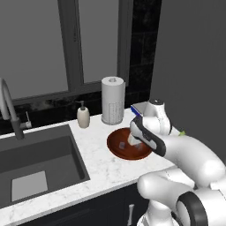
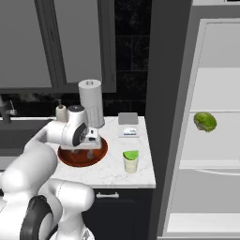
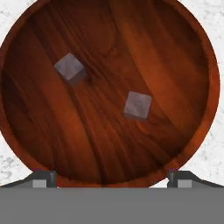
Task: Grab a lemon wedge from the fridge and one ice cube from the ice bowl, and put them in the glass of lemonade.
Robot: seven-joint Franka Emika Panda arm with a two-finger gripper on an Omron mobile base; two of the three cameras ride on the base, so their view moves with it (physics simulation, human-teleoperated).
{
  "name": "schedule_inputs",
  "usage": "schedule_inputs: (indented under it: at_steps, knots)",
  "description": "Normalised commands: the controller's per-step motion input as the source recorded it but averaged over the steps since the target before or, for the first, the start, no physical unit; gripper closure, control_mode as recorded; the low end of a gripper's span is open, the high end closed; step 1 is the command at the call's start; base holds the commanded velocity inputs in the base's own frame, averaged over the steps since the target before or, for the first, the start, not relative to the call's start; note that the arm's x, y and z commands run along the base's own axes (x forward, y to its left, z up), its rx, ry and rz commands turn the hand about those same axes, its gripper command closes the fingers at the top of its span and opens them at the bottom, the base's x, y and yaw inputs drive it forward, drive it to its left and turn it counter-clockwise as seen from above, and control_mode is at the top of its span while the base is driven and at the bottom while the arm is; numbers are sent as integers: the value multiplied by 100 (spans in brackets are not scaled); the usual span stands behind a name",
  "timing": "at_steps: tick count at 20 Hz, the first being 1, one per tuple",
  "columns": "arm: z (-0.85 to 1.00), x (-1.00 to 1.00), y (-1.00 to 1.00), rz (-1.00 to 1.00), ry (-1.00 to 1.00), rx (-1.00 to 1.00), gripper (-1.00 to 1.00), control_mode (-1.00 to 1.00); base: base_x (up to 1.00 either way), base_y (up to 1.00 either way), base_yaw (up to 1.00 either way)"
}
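Note:
The reddish-brown ice bowl [image 3: 209,83] lies straight below my gripper [image 3: 112,178]. Two grey ice cubes rest in it, one [image 3: 69,68] at the upper left and one [image 3: 137,105] near the middle. My fingertips [image 3: 43,178] stand wide apart at the bowl's near rim, open and holding nothing. In the base views the gripper [image 1: 134,140] [image 2: 91,145] hangs just over the bowl [image 1: 115,148] [image 2: 70,159]. The glass of lemonade [image 2: 131,165] stands right of the bowl with a green lemon wedge [image 2: 131,154] on top of it. The fridge [image 2: 220,89] stands open at the right.
A rounded green item [image 2: 205,121] lies on a fridge shelf. A white perforated cylinder [image 1: 113,100] and a cream soap bottle [image 1: 83,115] stand behind the bowl. A grey box [image 2: 128,118] and a small white-blue thing [image 2: 129,132] sit near the wall. The sink [image 1: 35,163] and faucet [image 1: 9,110] lie left.

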Motion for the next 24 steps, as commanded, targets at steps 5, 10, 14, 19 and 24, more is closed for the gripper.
schedule_inputs:
  at_steps: [5,10,14,19,24]
  knots:
    - [-43,27,7,9,5,0,-100,-100,0,0,0]
    - [-17,24,1,3,1,0,-100,-100,0,0,0]
    - [0,21,0,0,1,0,-100,-100,0,0,0]
    - [-2,10,0,0,3,0,-100,-100,0,0,0]
    - [-20,0,0,0,0,0,-100,-100,0,0,0]
